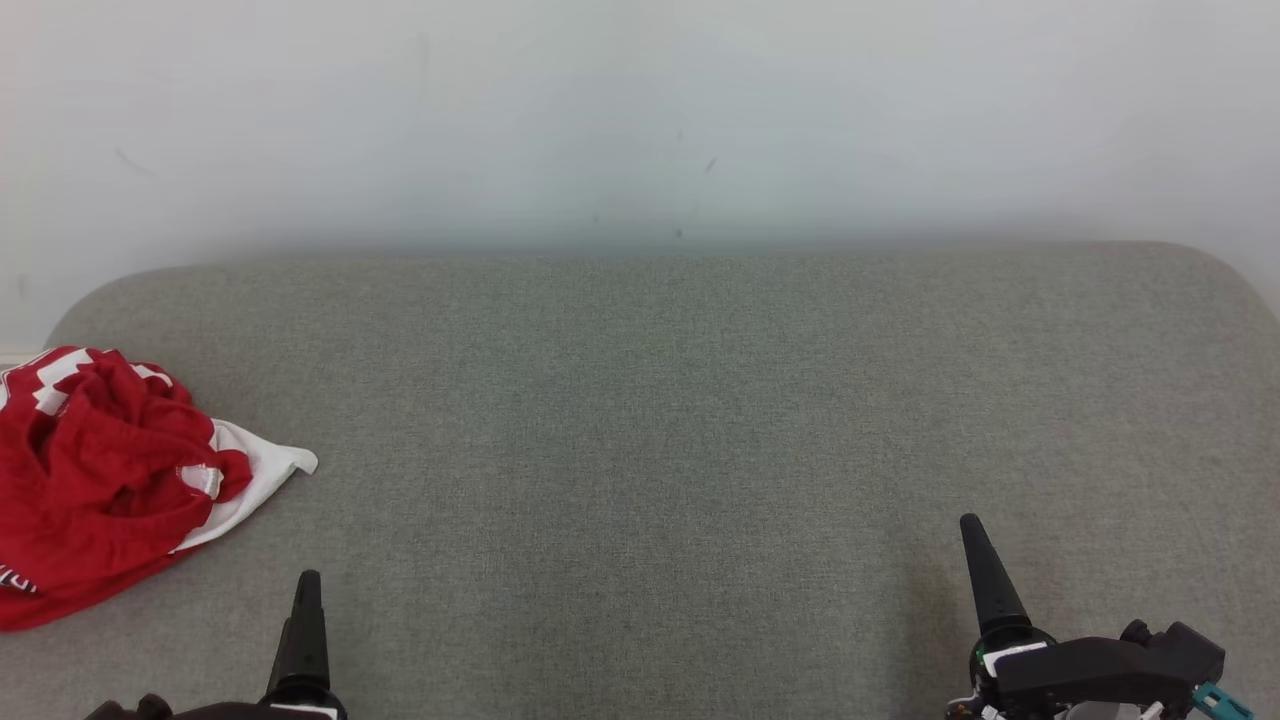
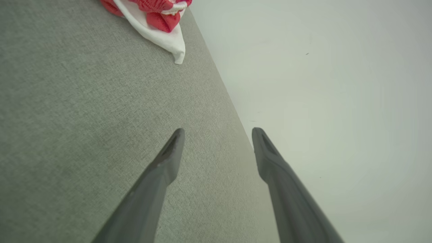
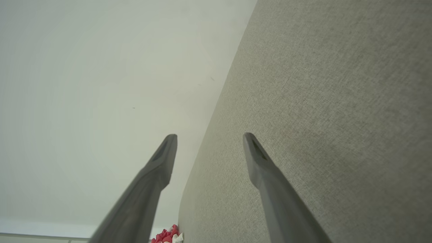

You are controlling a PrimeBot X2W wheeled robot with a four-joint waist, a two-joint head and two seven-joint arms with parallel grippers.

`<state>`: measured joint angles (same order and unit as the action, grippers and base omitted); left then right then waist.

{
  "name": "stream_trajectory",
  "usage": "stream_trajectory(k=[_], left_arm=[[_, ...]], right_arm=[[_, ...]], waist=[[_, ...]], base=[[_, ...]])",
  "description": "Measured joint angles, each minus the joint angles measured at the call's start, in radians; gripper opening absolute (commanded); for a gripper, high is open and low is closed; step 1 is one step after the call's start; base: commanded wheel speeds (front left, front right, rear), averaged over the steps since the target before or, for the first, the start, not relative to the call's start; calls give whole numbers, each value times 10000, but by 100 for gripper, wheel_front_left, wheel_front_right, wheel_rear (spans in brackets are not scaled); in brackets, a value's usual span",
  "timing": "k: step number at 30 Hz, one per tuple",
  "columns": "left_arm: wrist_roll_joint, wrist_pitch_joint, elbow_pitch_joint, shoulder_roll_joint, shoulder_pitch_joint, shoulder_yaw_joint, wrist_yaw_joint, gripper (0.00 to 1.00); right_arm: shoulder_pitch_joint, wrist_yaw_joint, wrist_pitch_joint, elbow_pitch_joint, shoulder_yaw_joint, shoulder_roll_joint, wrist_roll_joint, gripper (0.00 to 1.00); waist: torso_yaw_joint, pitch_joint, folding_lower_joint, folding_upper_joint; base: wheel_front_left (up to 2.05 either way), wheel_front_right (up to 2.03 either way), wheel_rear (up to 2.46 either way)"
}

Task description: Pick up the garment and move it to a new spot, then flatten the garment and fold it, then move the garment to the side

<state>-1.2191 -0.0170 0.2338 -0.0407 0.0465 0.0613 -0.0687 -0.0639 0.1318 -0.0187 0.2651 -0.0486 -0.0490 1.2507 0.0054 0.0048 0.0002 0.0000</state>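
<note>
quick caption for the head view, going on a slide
Crumpled red-and-white garment at the left of a grey fabric surface; left hand and right hand open and empty.

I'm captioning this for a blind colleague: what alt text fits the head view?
A crumpled red and white garment lies at the far left of a grey fabric surface, untouched. The robot's left tool and right tool sit open at the bottom edge, pointing toward a pale wall.

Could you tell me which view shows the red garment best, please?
The head view: the garment lies crumpled, nearly whole, at the grey surface's left. The left wrist view catches its white corner and some red at the top edge; the right wrist view, a tiny scrap at the bottom.
</note>
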Motion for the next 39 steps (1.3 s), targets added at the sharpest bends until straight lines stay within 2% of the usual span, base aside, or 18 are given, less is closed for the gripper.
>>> stream_trajectory(k=[19, 39], left_arm=[[4063, -654, -305, -17, -106, -667, 598, 100], [7018, -1231, -439, -236, -106, -1273, 646, 100]], right_arm=[[11, 0, -648, -194, 42, 0, -3693, 100], [36, 0, -1231, 15, 86, -2, -6355, 100]], waist=[[45, -3, -1, 0], [144, 36, -2, 0]], base=[[0, 0, 0], [0, 0, 0]])
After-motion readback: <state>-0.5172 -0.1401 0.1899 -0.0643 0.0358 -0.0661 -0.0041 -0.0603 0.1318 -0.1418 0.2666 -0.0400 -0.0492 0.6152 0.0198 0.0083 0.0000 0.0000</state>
